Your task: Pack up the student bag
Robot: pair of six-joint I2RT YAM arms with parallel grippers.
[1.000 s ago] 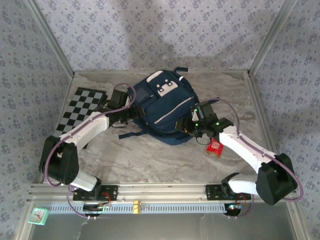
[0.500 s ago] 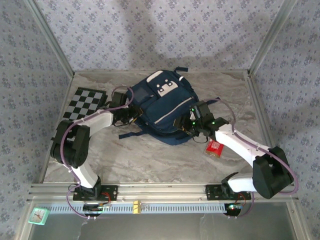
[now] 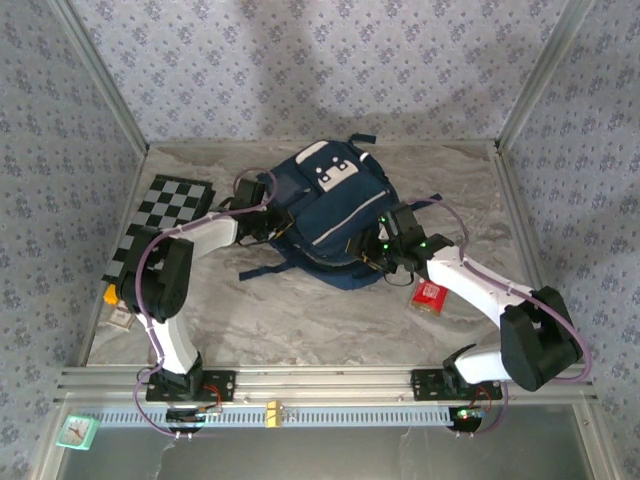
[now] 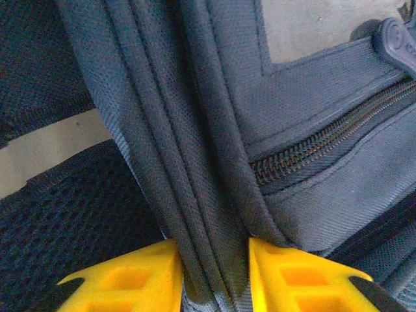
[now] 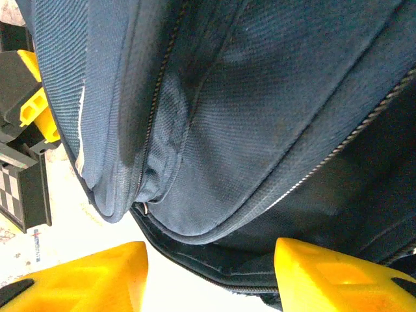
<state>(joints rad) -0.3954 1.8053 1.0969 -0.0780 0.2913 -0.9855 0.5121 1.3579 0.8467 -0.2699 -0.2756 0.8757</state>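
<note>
Marble tabletop (image 3: 320,325) holds student bag (image 3: 325,215), checkerboard (image 3: 165,205) left, red box (image 3: 429,296) right.

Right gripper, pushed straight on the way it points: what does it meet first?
The student bag: its navy zippered side lies directly ahead of the right gripper, apparently very close, though depth is unclear.

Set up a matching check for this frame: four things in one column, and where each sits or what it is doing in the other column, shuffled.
Things:
1. student bag
2. checkerboard
3. red packet
4. left gripper

Places or states:
A. lying just right of the bag's near corner
B. pinching a fold of the bag's fabric
C. middle of the table
D. flat at the table's left side

Pairs: 1-C, 2-D, 3-A, 4-B
</note>
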